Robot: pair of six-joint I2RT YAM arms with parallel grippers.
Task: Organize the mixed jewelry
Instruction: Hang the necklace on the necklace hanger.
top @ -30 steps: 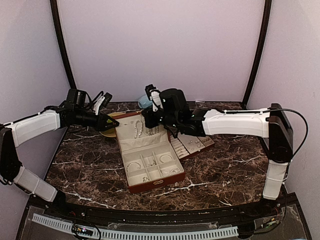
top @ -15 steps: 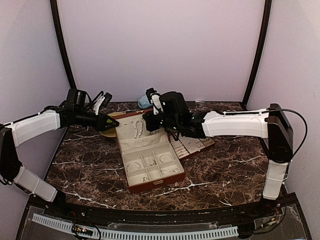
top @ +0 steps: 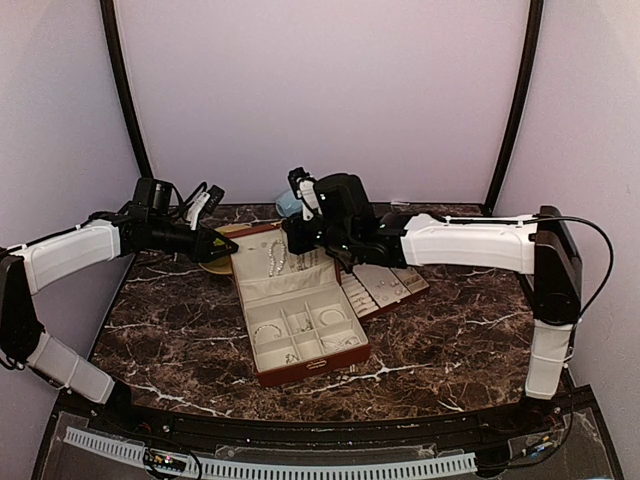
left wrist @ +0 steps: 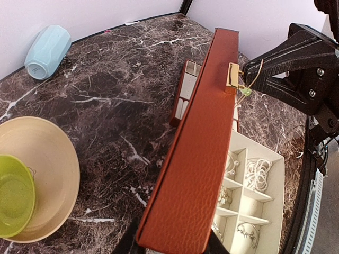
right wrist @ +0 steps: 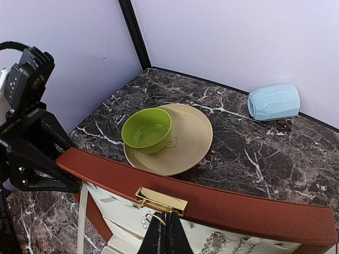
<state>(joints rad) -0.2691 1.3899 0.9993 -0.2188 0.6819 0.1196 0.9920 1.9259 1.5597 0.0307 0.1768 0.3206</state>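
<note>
The reddish-brown case (top: 300, 330) lies open with its lid (top: 272, 256) upright. My left gripper (top: 228, 246) is shut on the lid's left end; in the left wrist view the lid (left wrist: 201, 153) fills the gap between my fingers (left wrist: 132, 244). My right gripper (right wrist: 167, 225) is shut on a thin chain (right wrist: 159, 217) just under the gold clasp (right wrist: 161, 200); it sits at the lid's top edge in the top view (top: 295, 238). Pearl strands (top: 277, 258) hang inside the lid. Bangles (top: 333, 317) and a bead coil (left wrist: 258, 174) lie in the cream compartments.
A green bowl (right wrist: 147, 128) sits on a beige plate (right wrist: 188, 140) behind the lid. A pale blue cup (right wrist: 274, 102) lies on its side at the back wall. A second cream-lined tray (top: 385, 288) sits right of the case.
My right gripper has stayed at the lid's top edge. The left arm and the case have not moved.
</note>
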